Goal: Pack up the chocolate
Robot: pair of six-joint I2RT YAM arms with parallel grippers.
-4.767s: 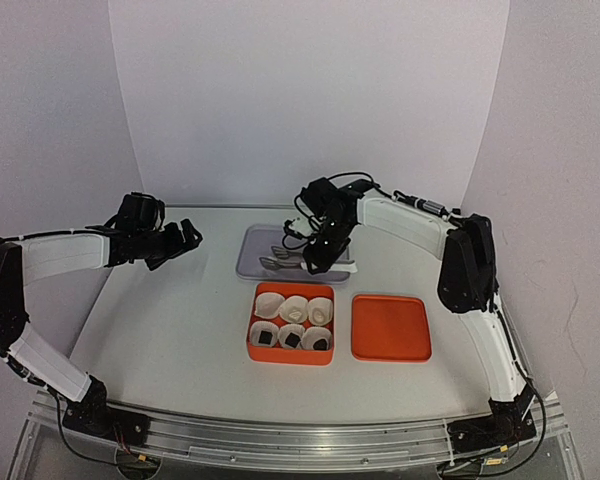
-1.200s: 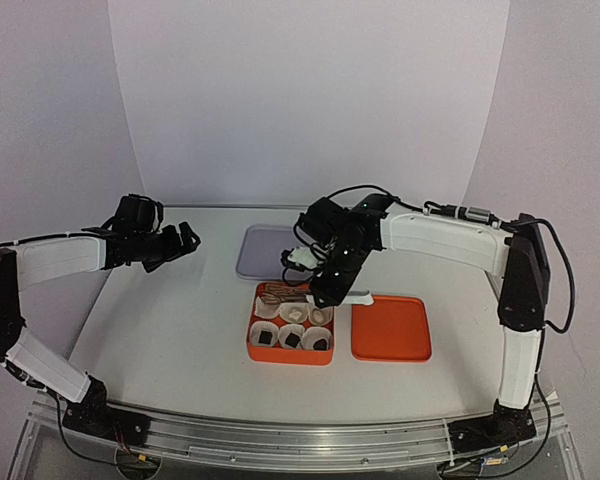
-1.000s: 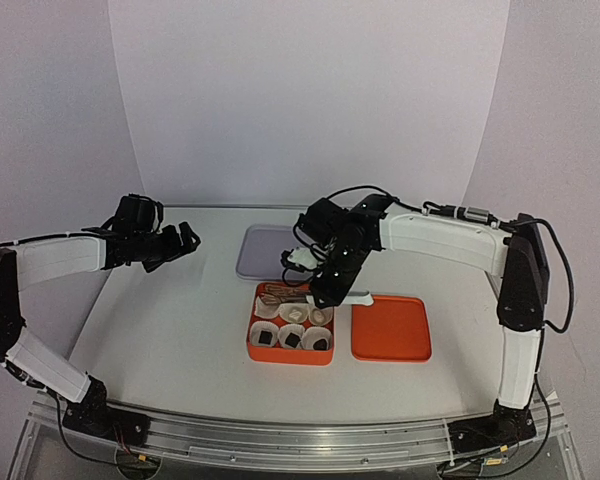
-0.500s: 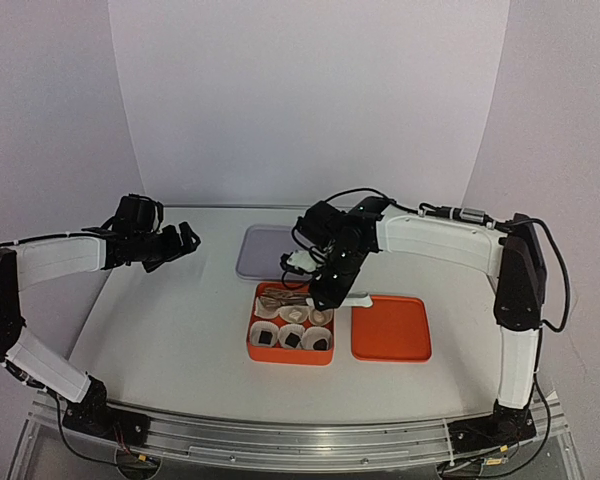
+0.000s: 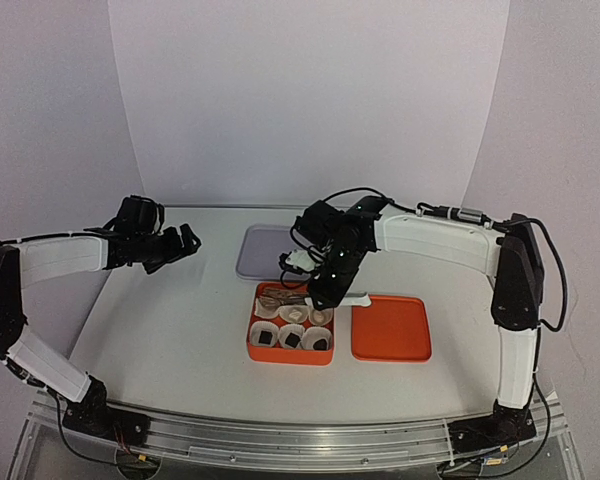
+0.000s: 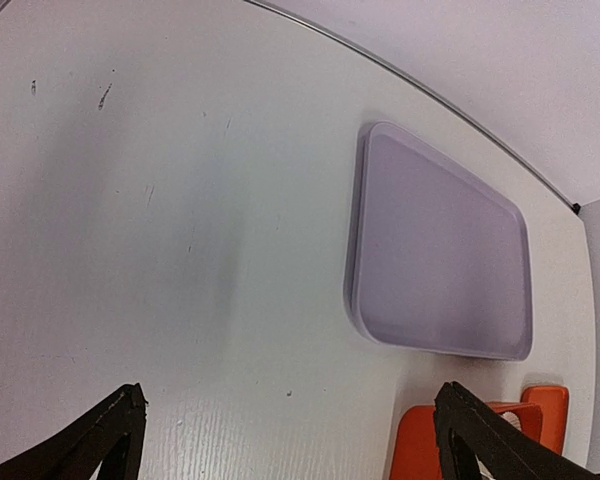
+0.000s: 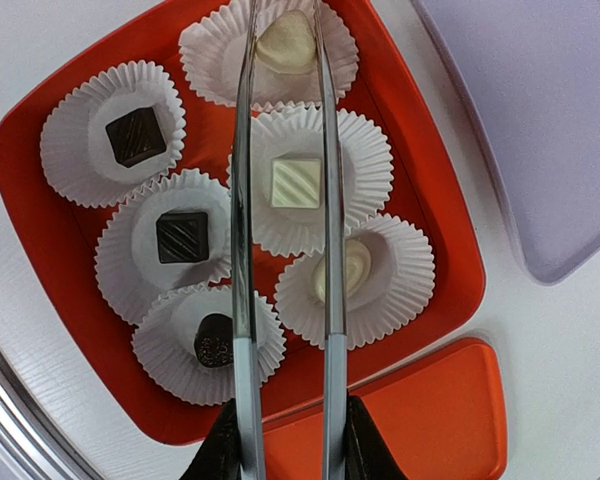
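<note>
While over chocolate (image 7: 296, 183), right hand (image 5: 326, 287) downturned.

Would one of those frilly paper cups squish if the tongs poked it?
Probably. The paper cup looks thin and pleated, so it would likely crumple. It seems very light, so a nudge might slide it, though neighbouring cups in the orange box crowd it. The chocolate inside may steady it.

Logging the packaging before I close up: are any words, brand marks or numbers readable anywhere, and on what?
No readable text in any view.
chocolates: only moulded ridges, no letters.
orange box, orange lid, lavender tray, paper cups, tongs: plain, no markings visible.
</note>
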